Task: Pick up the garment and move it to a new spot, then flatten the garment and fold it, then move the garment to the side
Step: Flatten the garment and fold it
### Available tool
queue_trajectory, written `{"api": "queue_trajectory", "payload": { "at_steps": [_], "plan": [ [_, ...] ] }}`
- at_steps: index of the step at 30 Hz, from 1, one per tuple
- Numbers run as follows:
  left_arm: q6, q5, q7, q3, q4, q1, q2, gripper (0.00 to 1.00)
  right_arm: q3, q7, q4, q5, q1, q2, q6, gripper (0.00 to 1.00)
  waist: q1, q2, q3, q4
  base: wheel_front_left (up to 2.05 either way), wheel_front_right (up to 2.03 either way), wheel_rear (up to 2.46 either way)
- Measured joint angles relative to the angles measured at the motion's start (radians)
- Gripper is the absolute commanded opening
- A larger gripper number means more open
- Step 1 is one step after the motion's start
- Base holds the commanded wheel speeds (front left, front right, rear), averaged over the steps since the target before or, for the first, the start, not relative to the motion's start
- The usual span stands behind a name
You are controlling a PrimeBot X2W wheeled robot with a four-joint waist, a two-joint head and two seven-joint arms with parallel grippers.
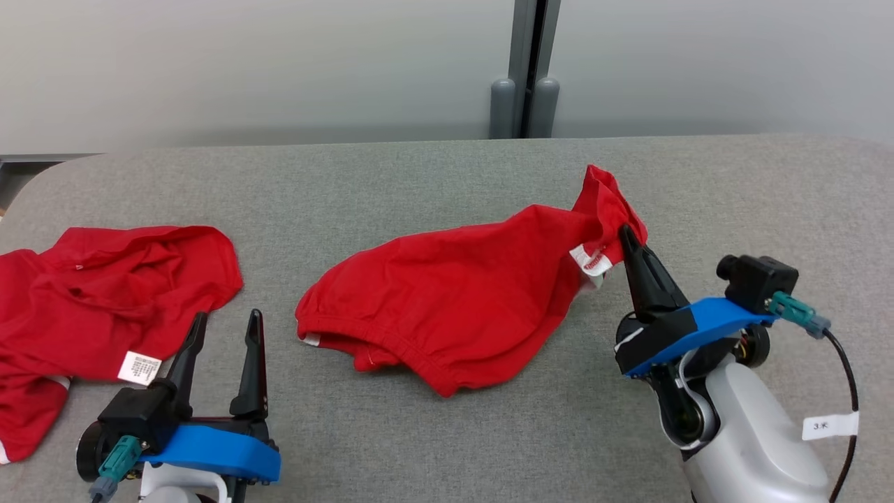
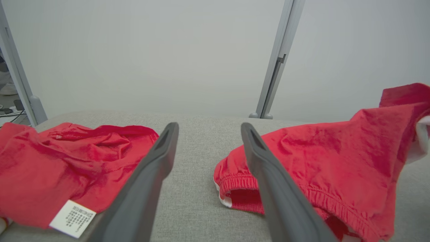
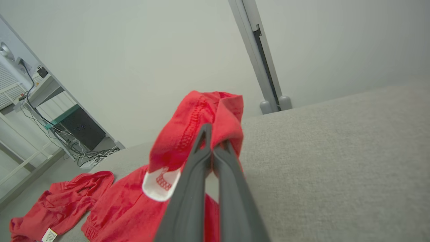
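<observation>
A red garment [image 1: 461, 300] lies crumpled in the middle of the grey table, elastic waistband toward me. My right gripper [image 1: 624, 234] is shut on its right edge near a white label, lifting that corner off the cloth surface. In the right wrist view the fingers [image 3: 201, 158] pinch the red hem of the garment [image 3: 198, 117]. My left gripper [image 1: 227, 321] stands open at the lower left, between the two red pieces, holding nothing. The left wrist view shows its open fingers [image 2: 158, 158] aimed at bare table, with the garment [image 2: 322, 158] on their right.
A second red garment [image 1: 105, 293] with a white care label lies at the table's left edge, and again in the left wrist view [image 2: 60, 168]. A grey partition post [image 1: 525, 70] stands behind the table [image 1: 419, 175]. Desks and cables sit beyond the left side.
</observation>
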Motion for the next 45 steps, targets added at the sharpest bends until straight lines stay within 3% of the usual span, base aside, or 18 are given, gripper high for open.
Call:
{"api": "queue_trajectory", "payload": {
  "at_steps": [13,14,15,20,25,32,45],
  "plan": [
    [0.003,-0.006,0.000,-0.006,-0.004,-0.005,0.011,1.00,-0.147,0.082,-0.244,0.028,0.252,0.000,0.000,0.00,0.0000,0.0000,0.013,-0.018,0.00,0.00,0.00],
    [0.003,-0.007,0.000,-0.005,-0.004,-0.006,0.012,1.00,-0.166,0.086,-0.253,0.001,0.267,0.000,0.000,0.60,0.0000,0.0000,0.015,-0.019,0.00,0.00,0.00],
    [0.003,-0.007,0.000,-0.004,-0.004,-0.007,0.013,1.00,-0.185,0.092,-0.261,-0.050,0.279,-0.001,0.000,1.00,0.0000,0.0000,0.018,-0.020,0.00,0.00,0.00],
    [0.004,-0.008,0.000,-0.006,-0.002,-0.015,0.012,1.00,-0.270,0.095,-0.297,-0.301,0.318,0.000,0.000,1.00,0.0000,0.0000,0.026,-0.022,0.00,0.00,0.00],
    [0.003,-0.008,0.000,-0.010,0.001,-0.016,0.010,1.00,-0.294,0.044,-0.348,-0.394,0.356,-0.001,0.000,1.00,0.0000,0.0000,0.022,-0.021,0.00,0.00,0.00],
    [0.004,-0.008,0.000,-0.007,0.008,-0.008,0.009,1.00,-0.286,-0.001,-0.416,-0.455,0.408,-0.001,0.000,1.00,0.0000,0.0000,0.006,-0.028,0.00,0.00,0.00],
    [-0.005,-0.005,0.000,-0.021,0.058,0.030,-0.021,1.00,-0.260,0.041,-0.449,-0.461,0.457,0.000,0.000,1.00,0.0000,0.0000,-0.022,-0.044,0.00,0.00,0.00]
  ]
}}
